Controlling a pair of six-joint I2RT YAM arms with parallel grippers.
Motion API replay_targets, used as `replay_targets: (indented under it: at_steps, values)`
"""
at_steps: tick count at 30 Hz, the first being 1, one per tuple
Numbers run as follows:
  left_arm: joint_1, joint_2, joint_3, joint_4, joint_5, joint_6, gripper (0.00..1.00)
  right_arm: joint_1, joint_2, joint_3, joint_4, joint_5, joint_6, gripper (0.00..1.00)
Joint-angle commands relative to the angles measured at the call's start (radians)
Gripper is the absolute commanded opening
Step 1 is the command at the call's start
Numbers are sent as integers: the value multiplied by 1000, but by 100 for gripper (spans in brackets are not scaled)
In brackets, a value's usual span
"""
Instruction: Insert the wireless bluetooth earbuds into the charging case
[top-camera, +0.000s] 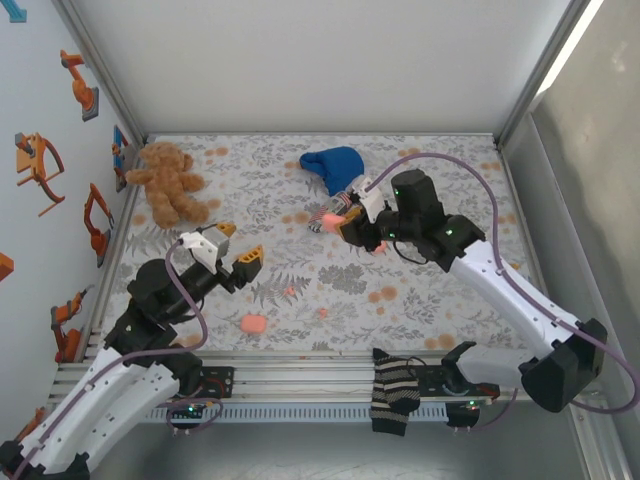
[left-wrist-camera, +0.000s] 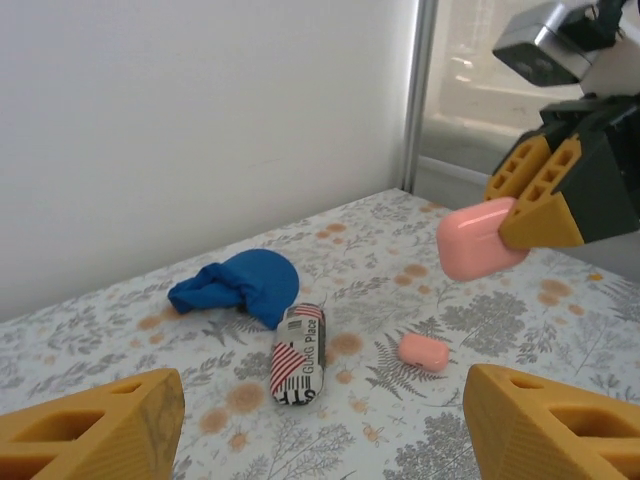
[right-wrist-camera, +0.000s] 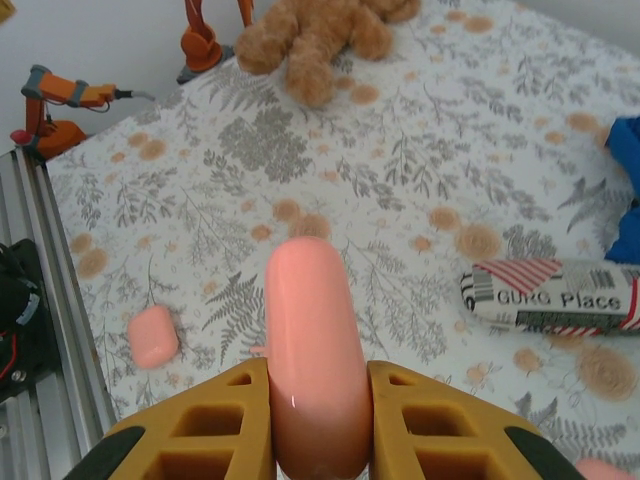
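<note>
We find open floral table (top-camera: 440, 300) across the middle and near right, where a gripper could pass freely. The teddy bear (top-camera: 170, 183) fills the far left corner, and the blue cloth (top-camera: 333, 165) and striped roll (left-wrist-camera: 299, 354) crowd the far centre. The right gripper (right-wrist-camera: 318, 385), clamped on a charging case (right-wrist-camera: 310, 330), hangs beside them. A loose pink case (top-camera: 253, 324) lies near the front rail.

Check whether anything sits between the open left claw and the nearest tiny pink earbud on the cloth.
Nothing visible does. Only bare floral cloth lies between the left claw and that earbud. The loose pink case sits closer to the near edge, off that line, and the right claw holds a second pink case farther back.
</note>
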Motion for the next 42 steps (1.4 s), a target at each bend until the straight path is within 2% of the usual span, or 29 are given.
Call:
replay_targets:
  at_steps: [1,11,18,25,31,36,42]
  values:
    - [1,-48,-19,-94,-77,-70,74,-21,18,-55,-13,-46,48,0]
    - [1,-137,-54,-124,-99,-96,73,-97,153,-206,74,-156,115,0]
    - [0,-112,-57,-93,-72,-98,73,-133,314,-198,114,-200,161,0]
    - [1,-95,-59,-85,-59,-102,73,-153,454,-156,96,-234,140,0]
    - [0,-114,-62,-102,-69,-99,73,-160,519,-145,102,-235,135,0]
    - [1,-128,-70,-104,-85,-105,73,-170,543,-148,99,-231,132,12]
    - [1,-125,-82,-84,-87,-114,73,-178,539,-157,98,-198,133,31]
